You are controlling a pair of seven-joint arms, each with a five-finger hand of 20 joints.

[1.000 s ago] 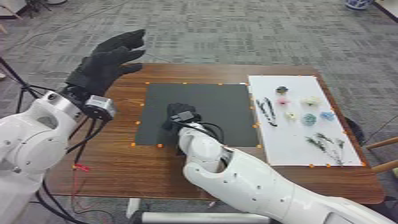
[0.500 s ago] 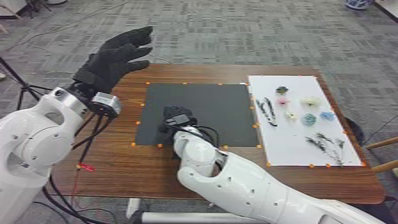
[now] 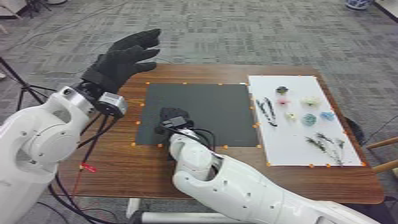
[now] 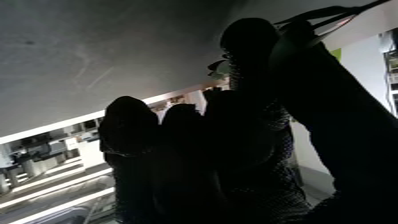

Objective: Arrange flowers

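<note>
In the head view, my right hand (image 3: 173, 116) is low over the left part of the dark mat (image 3: 213, 105). In the right wrist view, my right hand (image 4: 244, 135) has its thumb and a finger pinched on a thin leafy stem (image 4: 330, 19); its far end is hidden. My left hand (image 3: 123, 62) is raised high over the table's left part, its fingers relaxed. On the white board (image 3: 271, 155) lie a pink flower (image 3: 283, 101), a cream flower (image 3: 311, 101), a blue flower (image 3: 309, 119), a dark flower (image 3: 282, 90) and leafy sprigs (image 3: 327, 146).
Long dark and white pieces (image 3: 266, 111) lie along the white board's left side. Small orange markers edge the mat and board. The wooden table (image 3: 115, 175) reaches round both, and a chair stands off its right edge.
My right hand has shifted left and slightly toward the table's near edge over the mat. My left hand has drifted to the right.
</note>
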